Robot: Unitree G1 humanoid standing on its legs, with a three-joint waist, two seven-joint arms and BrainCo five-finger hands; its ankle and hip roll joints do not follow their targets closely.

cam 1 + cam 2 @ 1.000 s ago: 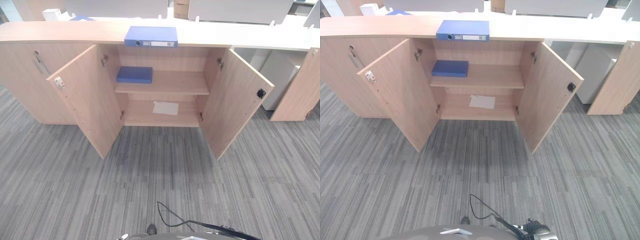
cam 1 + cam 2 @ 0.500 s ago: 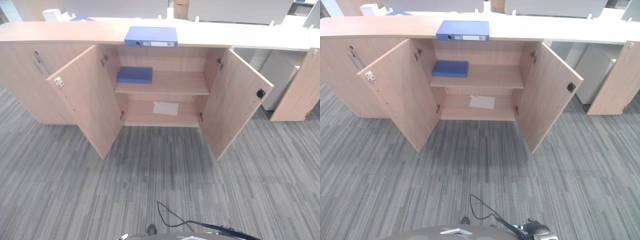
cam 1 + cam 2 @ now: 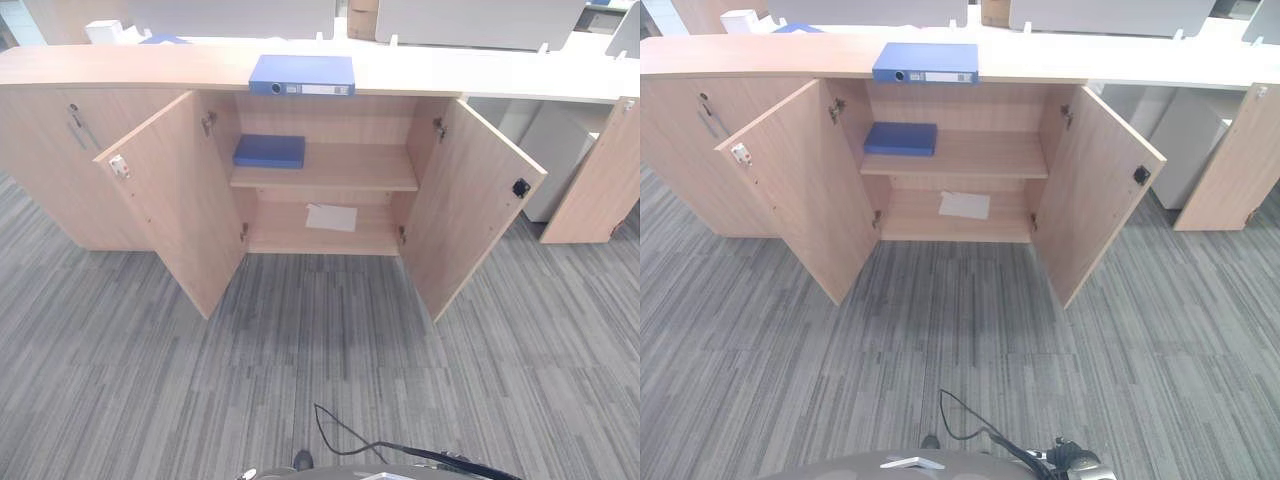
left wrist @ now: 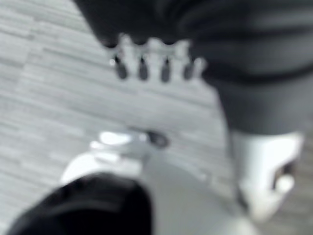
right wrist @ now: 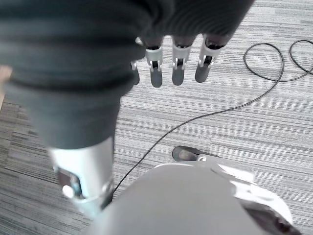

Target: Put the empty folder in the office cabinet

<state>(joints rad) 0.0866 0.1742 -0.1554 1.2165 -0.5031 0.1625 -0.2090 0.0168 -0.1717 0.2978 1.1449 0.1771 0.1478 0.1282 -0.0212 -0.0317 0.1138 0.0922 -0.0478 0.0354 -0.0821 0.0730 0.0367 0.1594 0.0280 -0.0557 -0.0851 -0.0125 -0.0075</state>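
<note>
**Folder on the countertop, cabinet open, both hands empty**

Overhead, the long wooden countertop (image 3: 150,62) runs across the far side of the grey striped carpet (image 3: 300,350), and the office cabinet (image 3: 325,170) sits under its middle with both doors swung wide. Left of the cabinet opening stands the left door (image 3: 170,195), angled out over the carpet; right of it the right door (image 3: 470,215) does the same. Further right of the cabinet another wooden panel (image 3: 600,180) stands open beside a white unit (image 3: 560,150). Nothing lies on the carpet between the doors.

On top of the cabinet, lying flat near the front edge of the countertop, is the blue folder (image 3: 302,74), its spine facing forward. Inside, the upper shelf (image 3: 350,168) carries a flat blue book (image 3: 269,150) at its left end, and the bottom shelf holds a white sheet of paper (image 3: 331,216).

Both hands hang above the carpet, well apart from the cabinet. The right hand (image 5: 171,68) has straight, relaxed fingers side by side, touching nothing. The left hand (image 4: 151,66) shows the same straight row, also holding nothing.
</note>
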